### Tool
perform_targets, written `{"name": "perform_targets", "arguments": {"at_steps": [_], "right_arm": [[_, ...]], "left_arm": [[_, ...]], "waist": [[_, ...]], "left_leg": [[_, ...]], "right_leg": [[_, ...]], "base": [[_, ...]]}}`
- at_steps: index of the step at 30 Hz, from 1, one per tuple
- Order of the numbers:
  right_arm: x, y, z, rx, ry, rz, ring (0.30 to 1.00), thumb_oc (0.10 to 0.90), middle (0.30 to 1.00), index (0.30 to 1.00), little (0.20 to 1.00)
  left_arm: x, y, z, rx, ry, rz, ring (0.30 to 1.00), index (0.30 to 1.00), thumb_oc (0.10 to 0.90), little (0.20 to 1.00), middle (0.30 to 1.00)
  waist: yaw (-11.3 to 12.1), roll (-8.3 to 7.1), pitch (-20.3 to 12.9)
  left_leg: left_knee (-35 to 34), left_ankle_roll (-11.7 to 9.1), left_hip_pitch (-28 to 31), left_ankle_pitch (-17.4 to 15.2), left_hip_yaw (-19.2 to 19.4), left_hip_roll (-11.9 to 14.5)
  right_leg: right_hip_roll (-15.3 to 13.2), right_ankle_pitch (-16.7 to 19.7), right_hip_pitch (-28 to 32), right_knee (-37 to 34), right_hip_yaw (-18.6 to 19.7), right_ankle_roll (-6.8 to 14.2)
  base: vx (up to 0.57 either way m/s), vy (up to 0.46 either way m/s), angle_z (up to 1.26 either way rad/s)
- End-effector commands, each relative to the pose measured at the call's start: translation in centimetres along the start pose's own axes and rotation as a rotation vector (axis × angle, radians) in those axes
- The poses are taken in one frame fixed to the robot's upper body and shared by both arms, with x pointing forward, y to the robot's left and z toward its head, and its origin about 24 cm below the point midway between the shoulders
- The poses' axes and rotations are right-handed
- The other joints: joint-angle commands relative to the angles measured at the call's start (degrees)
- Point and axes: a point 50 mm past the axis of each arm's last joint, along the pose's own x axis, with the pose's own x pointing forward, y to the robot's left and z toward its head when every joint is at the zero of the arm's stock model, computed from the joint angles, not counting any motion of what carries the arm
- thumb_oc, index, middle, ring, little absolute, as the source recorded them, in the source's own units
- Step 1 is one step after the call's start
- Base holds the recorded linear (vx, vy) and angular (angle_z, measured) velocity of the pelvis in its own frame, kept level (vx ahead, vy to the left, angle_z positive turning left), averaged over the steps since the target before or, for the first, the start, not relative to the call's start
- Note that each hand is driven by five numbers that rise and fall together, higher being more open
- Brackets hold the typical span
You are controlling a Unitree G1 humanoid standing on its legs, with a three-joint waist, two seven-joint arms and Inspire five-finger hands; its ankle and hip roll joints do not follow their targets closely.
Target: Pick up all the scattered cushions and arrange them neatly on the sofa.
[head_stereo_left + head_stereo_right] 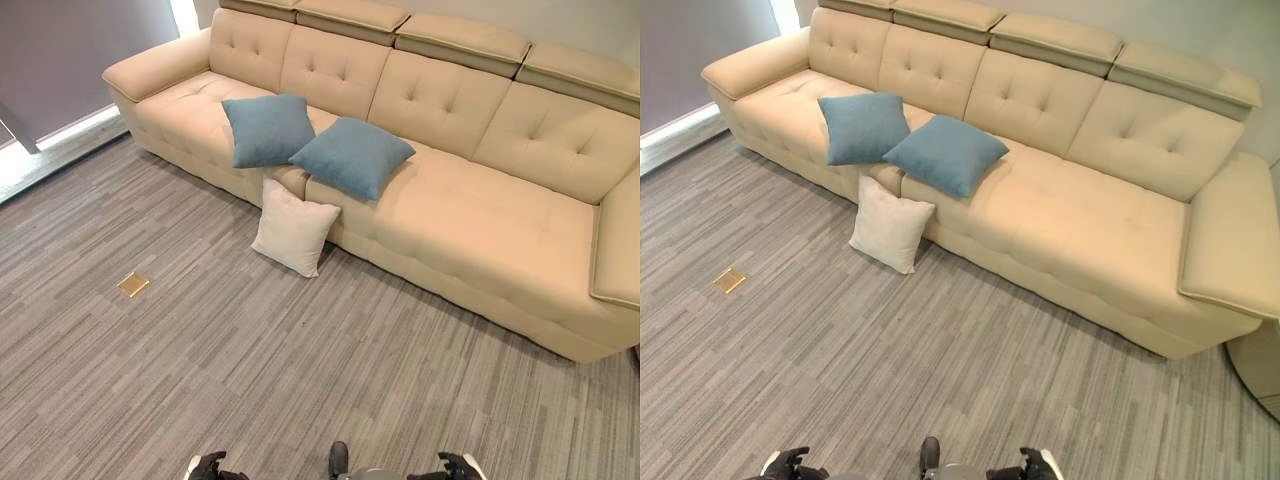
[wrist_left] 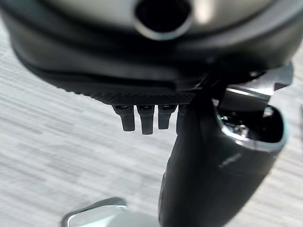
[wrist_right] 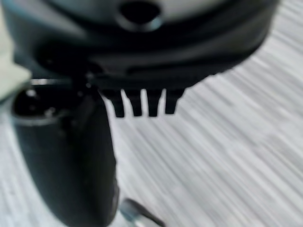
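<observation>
At the far left of the head views a small brass floor plate [image 1: 132,284] sits flush in the grey striped carpet [image 1: 200,380]. Beyond it a long cream sofa [image 1: 480,230] runs from the upper left down toward the right, with tufted backs and raised headrests.

On the sofa's left seat a blue cushion [image 1: 267,129] lies tilted, near the front of the seat. Just right of it a second blue cushion [image 1: 352,156] lies on the next seat, its near corner hanging a little past the seat's front edge; the two blue cushions overlap at one corner. Below them a white cushion [image 1: 294,228] stands on the carpet, leaning against the sofa's front under the seam between those two seats. The seats further right are bare cream leather.

At the bottom edge the left hand [image 1: 208,467] shows low on the left and the right hand [image 1: 457,466] low on the right, both well apart from the cushions. In each wrist view the fingers [image 2: 147,122] hang straight and relaxed over carpet, holding nothing; likewise the right hand's fingers [image 3: 142,105]
</observation>
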Motion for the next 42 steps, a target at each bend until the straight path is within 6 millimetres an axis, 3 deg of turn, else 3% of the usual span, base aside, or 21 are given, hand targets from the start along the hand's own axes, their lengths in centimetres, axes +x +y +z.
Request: {"name": "perform_targets", "arguments": {"at_steps": [1,4,6,9,10,11,12,13,16,21,22,25,29,31,33,34,37,42], "right_arm": [[0.2,-1.9,0.1,0.029,-0.007,-0.066,0.900,0.800,0.900,0.900,0.900],[0.2,-1.8,-0.2,0.028,0.000,-0.065,0.900,0.800,0.900,0.900,0.900],[0.1,-1.7,-0.6,0.032,0.012,-0.068,0.900,0.800,0.900,0.900,0.900],[0.0,-1.2,-1.0,0.029,0.024,-0.055,0.900,0.800,0.900,0.900,0.900],[-0.1,-1.2,-1.2,0.029,0.033,-0.051,0.900,0.800,0.900,0.900,0.900],[-0.1,-1.0,-1.1,0.024,0.031,-0.044,0.900,0.800,0.900,0.900,0.900],[-0.1,-1.0,-1.1,0.024,0.031,-0.044,0.900,0.800,0.900,0.900,0.900],[0.0,-0.9,-0.4,0.017,0.008,-0.036,0.900,0.800,0.900,0.900,0.900],[0.0,-0.7,0.1,0.006,-0.015,-0.031,0.900,0.800,0.900,0.900,0.900],[0.1,-0.7,0.6,-0.017,-0.029,-0.028,0.900,0.800,0.900,0.900,0.900],[0.2,-0.8,0.9,-0.031,-0.035,-0.030,0.900,0.800,0.900,0.900,0.900],[0.3,-1.3,1.0,-0.048,-0.033,-0.038,0.900,0.800,0.900,0.900,0.900],[0.1,-1.1,-0.4,-0.040,0.005,-0.035,0.900,0.800,0.900,0.900,0.900],[0.0,-1.1,-1.1,-0.022,0.027,-0.038,0.900,0.800,0.900,0.900,0.900],[0.0,-1.4,-1.1,-0.005,0.025,-0.044,0.900,0.800,0.900,0.900,0.900],[0.1,-1.8,-0.7,0.005,0.010,-0.058,0.900,0.800,0.900,0.900,0.900],[0.2,-2.2,-0.6,0.010,0.010,-0.070,0.900,0.800,0.900,0.900,0.900],[0.2,-2.2,-0.5,0.010,0.011,-0.072,0.900,0.800,0.900,0.900,0.900]], "left_arm": [[0.1,-0.5,1.4,0.015,-0.052,-0.015,0.900,0.900,0.800,0.900,0.900],[0.1,-0.4,1.1,0.015,-0.042,-0.016,0.900,0.900,0.800,0.900,0.900],[0.0,-0.3,0.8,0.019,-0.035,-0.015,0.900,0.900,0.800,0.900,0.900],[0.0,-0.4,0.3,0.027,-0.019,-0.018,0.900,0.900,0.800,0.900,0.900],[0.0,-0.4,0.2,0.036,-0.015,-0.018,0.900,0.900,0.800,0.900,0.900],[0.0,-0.2,0.2,0.051,-0.016,-0.015,0.900,0.900,0.800,0.900,0.900],[0.0,-0.2,0.2,0.051,-0.016,-0.015,0.900,0.900,0.800,0.900,0.900],[0.1,0.1,0.8,0.056,-0.037,-0.006,0.900,0.900,0.800,0.900,0.900],[0.2,0.7,1.3,0.070,-0.055,0.010,0.900,0.900,0.800,0.900,0.900],[0.3,1.1,1.4,0.044,-0.053,0.026,0.900,0.900,0.800,0.900,0.900],[0.3,1.1,1.2,0.034,-0.044,0.027,0.900,0.900,0.800,0.900,0.900],[0.3,1.1,1.2,0.022,-0.044,0.029,0.900,0.900,0.800,0.900,0.900],[0.2,0.8,0.8,0.054,-0.035,0.014,0.900,0.900,0.800,0.900,0.900],[0.1,0.3,0.5,0.054,-0.024,-0.001,0.900,0.900,0.800,0.900,0.900],[0.1,-0.1,0.6,0.063,-0.032,-0.019,0.900,0.900,0.800,0.900,0.900],[0.1,-0.5,1.4,0.069,-0.055,-0.029,0.900,0.900,0.800,0.900,0.900],[0.1,-0.8,2.2,0.062,-0.083,-0.034,0.900,0.900,0.800,0.900,0.900],[0.1,-0.8,2.2,0.061,-0.083,-0.036,0.900,0.900,0.800,0.900,0.900]], "waist": [[-0.44,-1.39,1.19],[0.19,-1.63,0.60],[0.83,-1.30,0.56],[1.32,-0.80,-0.36],[1.37,-0.92,-0.75],[1.08,-0.75,-1.00],[1.09,-0.67,-1.15],[0.43,-0.29,-0.41],[-0.07,0.76,0.03],[-0.56,1.12,0.46],[-0.88,0.58,0.72],[-1.69,0.20,1.59],[-2.28,-0.30,0.69],[-2.61,-0.20,-0.35],[-2.92,-0.38,-0.24],[-2.71,-1.06,0.79],[-2.03,-1.73,1.47],[-1.80,-1.71,1.44]], "left_leg": [[-5.98,3.62,-2.62,2.02,4.77,0.41],[-11.98,4.14,-5.07,1.11,4.22,-0.22],[-18.30,2.74,-8.63,6.90,4.07,1.72],[-23.08,3.41,-6.54,7.77,3.31,0.51],[-23.35,4.06,-5.71,7.19,3.54,-0.27],[-24.93,5.53,-3.18,6.26,4.32,-1.05],[-25.01,5.51,-3.34,6.37,4.32,-0.98],[-26.63,6.98,-0.32,5.57,5.43,-1.44],[-28.35,8.16,3.03,4.39,5.59,-1.41],[-30.78,8.39,7.26,2.48,4.40,-2.06],[-31.44,8.25,8.70,1.74,3.37,-2.91],[-31.92,7.93,10.92,0.81,1.84,-3.81],[-30.71,7.46,12.67,-1.87,0.90,-4.62],[-28.26,5.62,12.79,-3.09,1.47,-3.69],[-19.60,3.11,9.95,-0.89,3.28,-2.21],[-9.46,1.32,5.44,3.12,4.65,-0.62],[-6.01,2.23,0.74,3.55,7.59,1.88],[-7.19,2.56,0.08,2.95,7.64,2.00]], "right_leg": [[-2.44,-8.50,2.46,5.00,1.40,6.80],[-2.56,-9.86,4.46,3.60,1.72,7.41],[-1.90,-11.71,6.78,3.39,2.36,7.62],[-2.67,-12.97,8.98,5.27,3.56,9.38],[-3.61,-12.45,8.76,7.08,3.55,10.43],[-5.30,-8.98,5.51,15.51,4.06,12.11],[-5.22,-8.85,5.34,15.43,4.07,12.09],[-6.80,-3.39,1.11,23.73,4.04,13.70],[-8.55,-1.12,-2.84,29.27,2.08,13.23],[-7.14,-4.51,-6.66,21.58,-0.49,11.94],[-6.18,-3.34,-9.14,14.86,-1.16,12.36],[-5.03,-0.83,-11.30,9.05,-1.33,13.11],[-3.34,-1.71,-7.88,5.49,0.63,11.61],[-3.32,-2.71,-5.84,4.87,-0.68,10.56],[-3.45,-3.40,-3.40,4.03,-1.39,9.48],[-3.34,-3.95,-0.98,3.06,-1.23,8.18],[-3.39,-5.12,1.74,1.32,-1.54,7.26],[-3.27,-5.29,2.43,0.77,-1.30,7.41]], "base": [[0.21,-0.014,0.37],[0.27,0.041,0.22],[0.42,0.160,0.01],[0.39,0.223,-0.25],[0.37,0.326,-0.44],[0.26,0.253,-0.38],[0.25,0.322,-0.42],[0.09,0.147,-0.34],[0.22,0.175,0.00],[0.24,0.022,0.08],[0.27,-0.050,0.07],[0.27,-0.063,-0.15],[0.24,-0.091,0.22],[0.29,-0.155,0.47],[0.23,-0.187,0.43],[0.13,-0.156,0.47],[0.16,-0.109,0.08],[0.05,-0.012,-0.15]]}}
